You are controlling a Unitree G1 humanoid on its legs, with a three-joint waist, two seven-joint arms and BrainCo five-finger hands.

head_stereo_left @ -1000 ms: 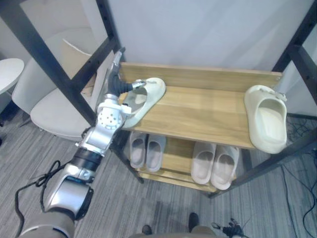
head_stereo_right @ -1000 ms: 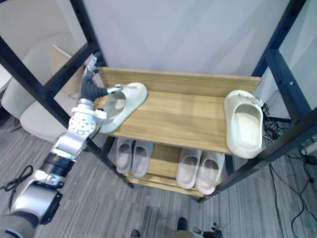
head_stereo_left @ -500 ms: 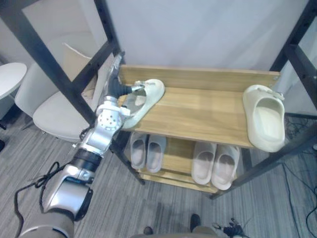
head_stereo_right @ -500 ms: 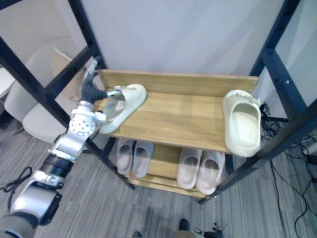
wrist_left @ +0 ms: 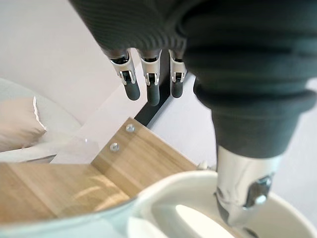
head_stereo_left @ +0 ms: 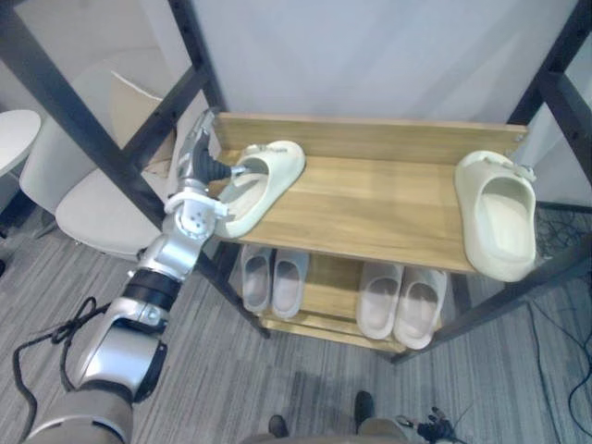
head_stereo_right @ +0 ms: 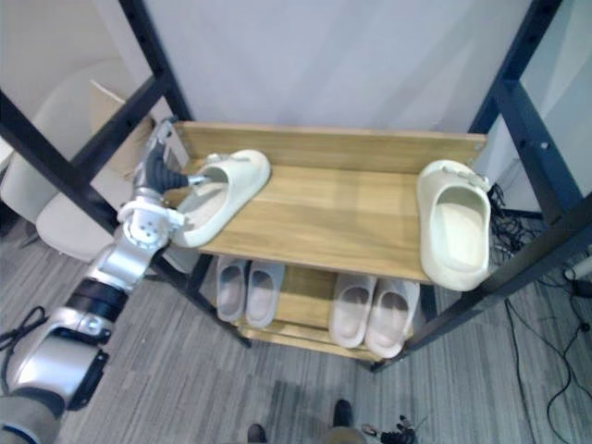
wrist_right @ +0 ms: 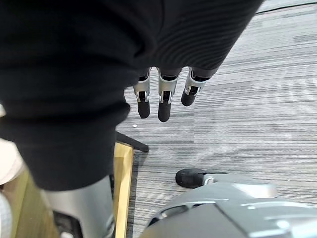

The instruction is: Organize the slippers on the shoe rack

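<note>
Since the earlier frame the whole view has shifted, so the camera has moved. Against the rack, the left robot hand (head_stereo_left: 197,176) has drawn slightly toward the rack's left end, and the cream, smooth moulded slipper (head_stereo_left: 268,171) lies where it did, as far as we can tell. That slipper rests diagonally at the left end of the light wooden top shelf (head_stereo_left: 370,208) of the shoe rack, its heel end at the front left corner. The left robot hand is spread: its fingers (wrist_left: 151,87) stand straight, clear above the slipper, while its thumb (wrist_left: 242,196) reaches down into the slipper's opening. The right robot hand (wrist_right: 163,101) hangs relaxed over the grey striped carpet floor (wrist_right: 247,99). A second cream slipper (head_stereo_left: 499,217), of the same rounded, thick-soled shape, sits at the shelf's right end, well apart. We judge the main risk to be the slipper sliding off the front corner, since a thumb alone gives no opposing grip and smooth moulded material on finished wood likely slides easily. A second risk is the forearm striking the black metal frame post (head_stereo_left: 88,120) beside it. Two pairs of pale grey slippers (head_stereo_left: 273,277) rest on the lower shelf (head_stereo_left: 328,296).
</note>
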